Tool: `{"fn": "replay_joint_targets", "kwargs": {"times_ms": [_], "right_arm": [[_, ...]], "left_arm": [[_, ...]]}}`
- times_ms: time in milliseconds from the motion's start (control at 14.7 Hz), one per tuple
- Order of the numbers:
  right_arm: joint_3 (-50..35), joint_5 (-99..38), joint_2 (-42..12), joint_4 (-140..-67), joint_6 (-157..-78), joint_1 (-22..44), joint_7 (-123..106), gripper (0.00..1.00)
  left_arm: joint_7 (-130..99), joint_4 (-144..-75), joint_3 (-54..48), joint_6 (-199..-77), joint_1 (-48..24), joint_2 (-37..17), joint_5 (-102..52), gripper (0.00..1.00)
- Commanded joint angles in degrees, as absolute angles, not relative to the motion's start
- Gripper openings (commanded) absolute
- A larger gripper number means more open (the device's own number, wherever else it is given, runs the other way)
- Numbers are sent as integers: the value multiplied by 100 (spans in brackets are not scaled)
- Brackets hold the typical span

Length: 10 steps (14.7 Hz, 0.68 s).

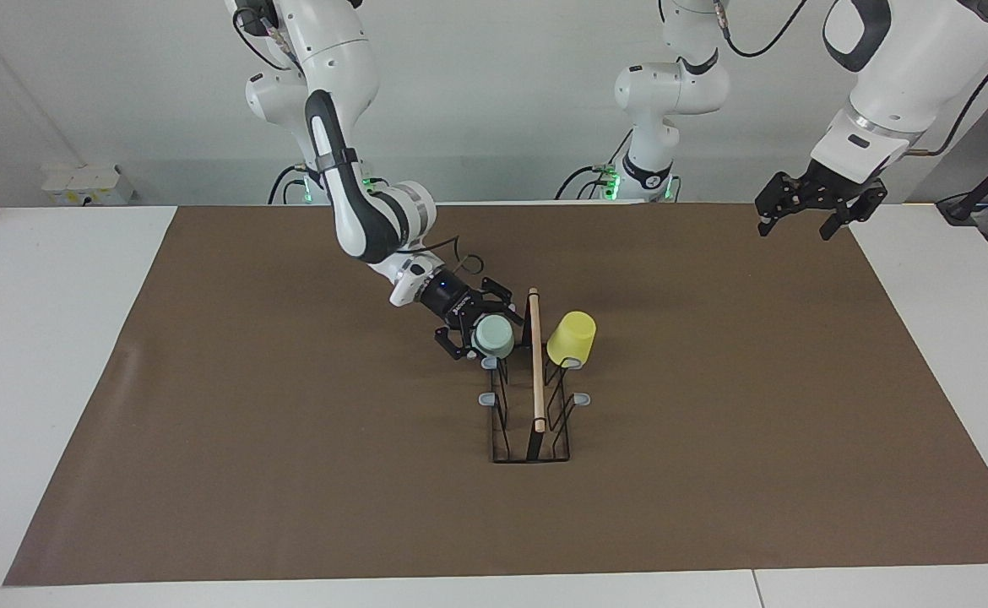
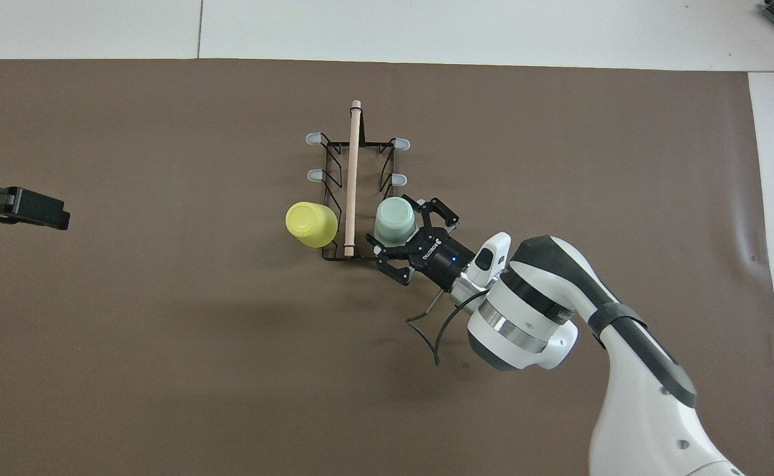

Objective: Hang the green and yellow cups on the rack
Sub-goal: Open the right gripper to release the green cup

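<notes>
The black wire rack [image 1: 536, 397] [image 2: 352, 165], topped by a wooden rod, stands mid-table. A yellow cup [image 1: 572, 338] [image 2: 310, 223] hangs mouth-down on the prong nearest the robots, on the side toward the left arm's end. The mint green cup [image 1: 494, 336] [image 2: 395, 220] sits tilted on the matching prong toward the right arm's end. My right gripper [image 1: 485, 331] [image 2: 400, 230] is open, its fingers standing on either side of the green cup. My left gripper [image 1: 796, 226] [image 2: 43, 213] waits open in the air over the mat's edge at its own end.
A brown mat [image 1: 291, 473] covers most of the white table. Several grey-tipped prongs [image 1: 581, 398] [image 2: 313, 139] on the rack carry nothing. A loose cable [image 2: 427, 324] hangs from the right wrist just above the mat.
</notes>
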<state>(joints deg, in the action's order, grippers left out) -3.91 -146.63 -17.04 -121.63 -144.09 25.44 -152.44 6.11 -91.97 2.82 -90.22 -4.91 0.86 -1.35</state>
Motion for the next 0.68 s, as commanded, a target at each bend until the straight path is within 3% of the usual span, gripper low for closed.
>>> {"fn": "replay_joint_targets", "kwargs": {"times_ms": [0,613], "right_arm": [[-413,-15240,-1442,-12366,-14660,2584,-15548,100],[-413,-15231,-1301,-12577,-15126,2575,-15522,100]], "left_arm": [[571,-9308,246,-8956,-448,211,-62,100],[571,-9308,237,-8965,-448,211,-62,100]]}}
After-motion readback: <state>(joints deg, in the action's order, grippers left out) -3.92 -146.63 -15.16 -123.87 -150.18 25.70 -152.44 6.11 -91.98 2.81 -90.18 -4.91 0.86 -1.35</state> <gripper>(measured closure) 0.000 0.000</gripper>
